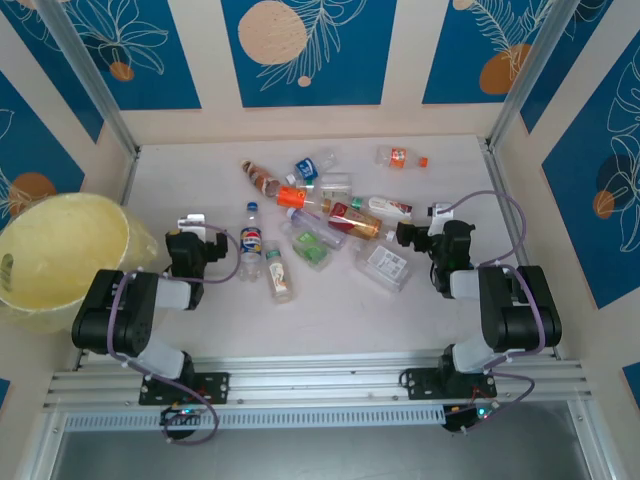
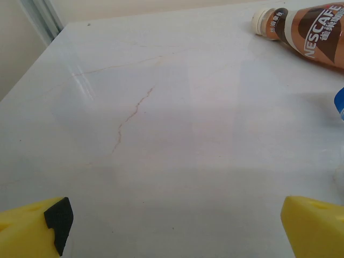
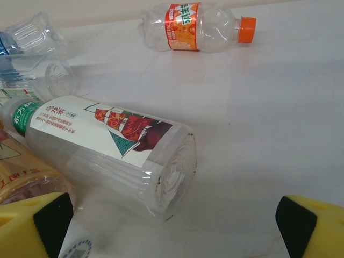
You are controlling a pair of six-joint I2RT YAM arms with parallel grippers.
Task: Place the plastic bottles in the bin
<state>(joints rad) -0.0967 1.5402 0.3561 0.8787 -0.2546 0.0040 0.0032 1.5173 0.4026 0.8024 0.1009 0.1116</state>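
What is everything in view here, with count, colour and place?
plastic bottles: about a dozen, clear with mixed labels, lying scattered mid-table
bin: one, pale yellow, far left beside the left arm
table: one, white, centre
wall panels: several, blue with leaf pattern, around the table
left arm, right arm: black, near edge
left hand: yellow fingers, open, empty, over bare table
right hand: yellow fingers, open, empty, facing a white-labelled bottle

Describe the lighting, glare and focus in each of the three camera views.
Top external: even, diffuse light, only faint shadows beside the bottles. Left wrist: a pale sheen washes across the table; the yellow fingers look slightly soft. Right wrist: the ship-label bottle is sharp, with small highlights on its plastic.
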